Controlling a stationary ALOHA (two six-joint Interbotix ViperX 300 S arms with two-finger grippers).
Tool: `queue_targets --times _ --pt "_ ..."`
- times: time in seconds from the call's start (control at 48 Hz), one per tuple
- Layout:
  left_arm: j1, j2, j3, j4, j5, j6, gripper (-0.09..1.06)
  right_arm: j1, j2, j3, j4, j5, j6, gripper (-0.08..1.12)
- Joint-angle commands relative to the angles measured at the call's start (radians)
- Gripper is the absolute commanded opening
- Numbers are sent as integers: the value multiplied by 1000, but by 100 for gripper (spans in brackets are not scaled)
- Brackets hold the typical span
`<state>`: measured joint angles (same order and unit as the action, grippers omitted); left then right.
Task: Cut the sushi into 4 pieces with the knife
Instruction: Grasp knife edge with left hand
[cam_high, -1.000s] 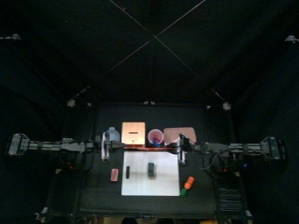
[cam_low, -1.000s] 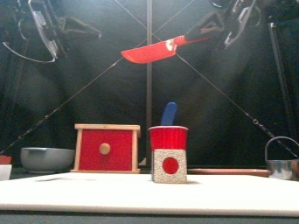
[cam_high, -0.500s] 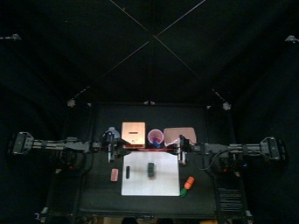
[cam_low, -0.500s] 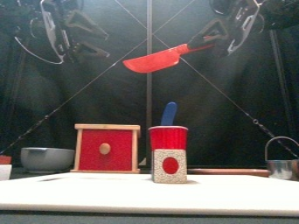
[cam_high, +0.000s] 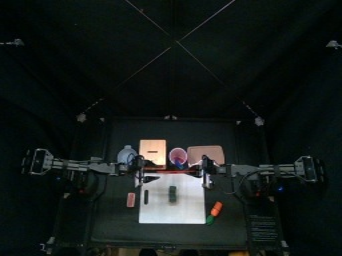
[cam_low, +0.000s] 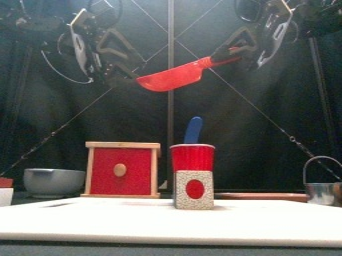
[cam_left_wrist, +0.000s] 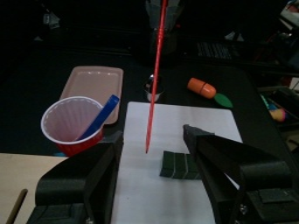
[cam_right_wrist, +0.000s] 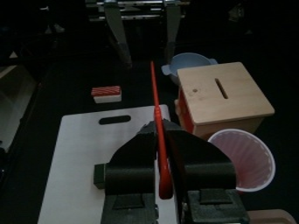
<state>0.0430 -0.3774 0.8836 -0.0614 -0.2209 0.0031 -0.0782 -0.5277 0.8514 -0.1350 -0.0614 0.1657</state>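
The red knife (cam_low: 174, 75) hangs high above the table, gripped by its handle in my right gripper (cam_low: 251, 45), which is shut on it. In the right wrist view the blade (cam_right_wrist: 156, 92) runs out from between the shut jaws. My left gripper (cam_low: 107, 60) stands wide open just left of the blade's tip and holds nothing; the knife (cam_left_wrist: 156, 79) shows edge-on ahead of it. The sushi roll (cam_left_wrist: 177, 164) lies on the white cutting board (cam_left_wrist: 216, 131), below both grippers. From the front its speckled end (cam_low: 194, 188) faces me.
Behind the board stand a red cup (cam_low: 193, 158) with a blue knife (cam_low: 194, 128), the wooden box (cam_low: 122, 170), a blue-grey bowl (cam_low: 54, 181) and the pink tray (cam_left_wrist: 93, 83). The metal cutter (cam_low: 321, 185) is at the right. An orange toy (cam_high: 215, 209) lies beside the board.
My left gripper has opened wide and moved right toward the knife's tip. The right gripper has lowered the knife a little.
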Motion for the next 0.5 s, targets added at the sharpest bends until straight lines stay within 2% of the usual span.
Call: queue_targets --times 0.021,0.271,0.5 --pt "8 41 -46 8 -15 2 88 3 -3 -12 6 -12 2 21" --pt "28 120 -87 9 -9 3 82 6 5 -11 11 -12 2 21" --pt "35 118 -89 11 -6 3 76 8 8 -8 11 -12 2 21"
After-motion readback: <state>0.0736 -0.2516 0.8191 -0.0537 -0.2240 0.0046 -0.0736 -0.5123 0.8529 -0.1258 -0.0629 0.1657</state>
